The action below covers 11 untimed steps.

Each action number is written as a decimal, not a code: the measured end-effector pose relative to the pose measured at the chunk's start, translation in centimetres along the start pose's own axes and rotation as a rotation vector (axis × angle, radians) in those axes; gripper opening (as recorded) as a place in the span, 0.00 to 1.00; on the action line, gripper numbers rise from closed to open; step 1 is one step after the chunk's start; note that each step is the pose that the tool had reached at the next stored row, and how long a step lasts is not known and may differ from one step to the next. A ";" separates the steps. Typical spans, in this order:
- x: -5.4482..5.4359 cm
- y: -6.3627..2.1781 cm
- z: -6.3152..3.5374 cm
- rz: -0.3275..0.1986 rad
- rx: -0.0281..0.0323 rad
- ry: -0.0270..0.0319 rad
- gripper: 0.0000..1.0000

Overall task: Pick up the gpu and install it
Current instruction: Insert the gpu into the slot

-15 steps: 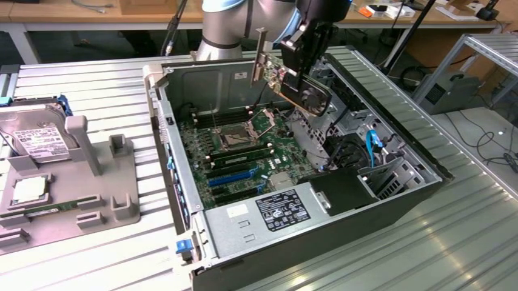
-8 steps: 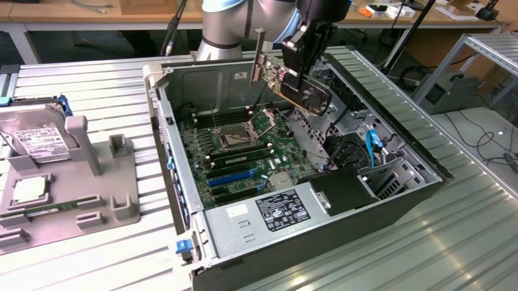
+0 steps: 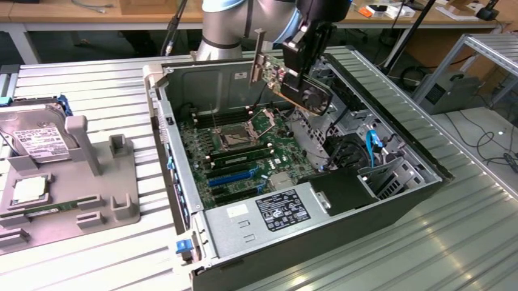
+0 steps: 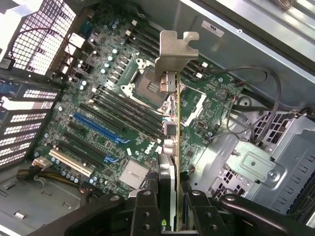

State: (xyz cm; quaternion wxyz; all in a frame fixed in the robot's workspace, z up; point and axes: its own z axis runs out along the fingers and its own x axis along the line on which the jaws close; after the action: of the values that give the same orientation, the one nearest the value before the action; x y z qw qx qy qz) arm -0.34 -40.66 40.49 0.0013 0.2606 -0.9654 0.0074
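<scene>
Claw [image 4: 170, 216] pinching the gpu [image 3: 301, 92] partway closed on its edge, arm [image 3: 230, 24] reaching down from the far side, card tilted above the open case [image 3: 340, 239] and its motherboard [image 4: 98, 113].

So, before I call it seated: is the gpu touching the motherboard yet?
Apart. The exterior view shows the gpu held tilted by the gripper, hanging clear above the motherboard with open space beneath.
</scene>
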 end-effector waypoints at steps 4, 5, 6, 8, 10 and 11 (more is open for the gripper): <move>0.0 0.00 0.00 -0.011 0.0001 -0.0002 0.27; 0.0 0.00 0.00 -0.013 0.0001 -0.0002 0.27; 0.0 -0.01 0.00 -0.016 0.0001 -0.0002 0.27; 0.0 -0.01 0.00 -0.025 0.0001 -0.0004 0.27; 0.0 -0.01 0.00 -0.034 0.0002 -0.0005 0.27; 0.0 -0.01 0.00 -0.038 0.0003 -0.0005 0.27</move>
State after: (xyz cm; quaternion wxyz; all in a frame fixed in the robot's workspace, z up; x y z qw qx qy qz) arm -0.33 -40.66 40.49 0.0012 0.2787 -0.9603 0.0074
